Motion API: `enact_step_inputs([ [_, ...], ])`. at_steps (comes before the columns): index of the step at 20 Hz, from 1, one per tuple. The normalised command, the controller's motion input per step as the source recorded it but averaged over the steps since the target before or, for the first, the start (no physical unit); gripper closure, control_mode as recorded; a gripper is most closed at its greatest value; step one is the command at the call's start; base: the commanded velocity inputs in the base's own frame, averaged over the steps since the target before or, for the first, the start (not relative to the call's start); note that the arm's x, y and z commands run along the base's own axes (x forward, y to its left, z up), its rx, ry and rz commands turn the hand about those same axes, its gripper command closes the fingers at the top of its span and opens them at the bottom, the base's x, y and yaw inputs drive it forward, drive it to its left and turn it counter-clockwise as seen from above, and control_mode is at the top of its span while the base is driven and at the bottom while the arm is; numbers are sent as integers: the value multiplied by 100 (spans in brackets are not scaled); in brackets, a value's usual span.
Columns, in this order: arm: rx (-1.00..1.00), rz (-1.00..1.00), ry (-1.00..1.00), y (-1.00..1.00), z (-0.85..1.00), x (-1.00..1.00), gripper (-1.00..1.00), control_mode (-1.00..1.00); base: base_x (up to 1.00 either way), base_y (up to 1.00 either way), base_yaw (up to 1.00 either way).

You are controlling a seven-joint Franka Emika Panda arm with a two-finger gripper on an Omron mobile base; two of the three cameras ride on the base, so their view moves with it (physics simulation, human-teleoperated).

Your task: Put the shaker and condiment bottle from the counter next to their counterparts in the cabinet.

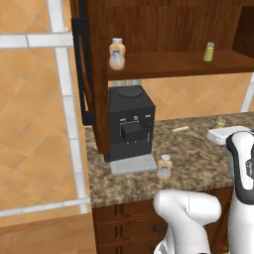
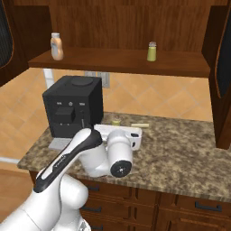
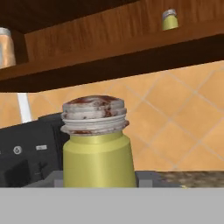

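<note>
Hand view: the shaker (image 3: 97, 144) is seen very close, upright, with its yellow-green body and ribbed grey cap centred just ahead of the camera. The gripper fingers show on either side of the shaker in this view; the jaws are drawn nearly together, and the shaker stands exactly where they would meet, so a pinch on the shaker is indicated, though contact itself cannot be confirmed.

In the left base view, the shaker (image 1: 220, 122) is located at the right of the counter (image 1: 193, 163), just beside the white wrist of the arm, with the gripper (image 1: 223, 133) directly by it. In the right base view, only the top of the shaker (image 2: 116, 122) is visible behind the white hand.

The condiment bottle (image 1: 164, 167) stands upright on the counter, just to the right of the grey drip tray of the black coffee machine (image 1: 130, 124).

The counterparts are placed on the shelf of the cabinet (image 1: 163, 64), well apart: the matching bottle (image 1: 117, 53) near the left end, above the coffee machine, and the matching shaker (image 1: 209, 51) toward the right. A small pale stick (image 1: 180, 129) lies on the counter between the coffee machine and the shaker.
</note>
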Motion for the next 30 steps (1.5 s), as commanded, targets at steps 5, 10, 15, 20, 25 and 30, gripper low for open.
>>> enact_step_inputs([
  [5,0,-11,-2,-10,81,-29,100,-100,0,0,0],
  [10,0,-12,0,-10,79,-24,100,-100,0,0,0],
  [15,0,-10,0,-1,71,-11,100,-100,0,0,0],
  [20,0,-12,0,0,75,-1,100,-100,0,0,0],
  [25,0,-11,0,-6,73,-6,100,-100,0,0,0],
  [30,0,-9,4,-2,57,0,100,-100,0,0,0],
])
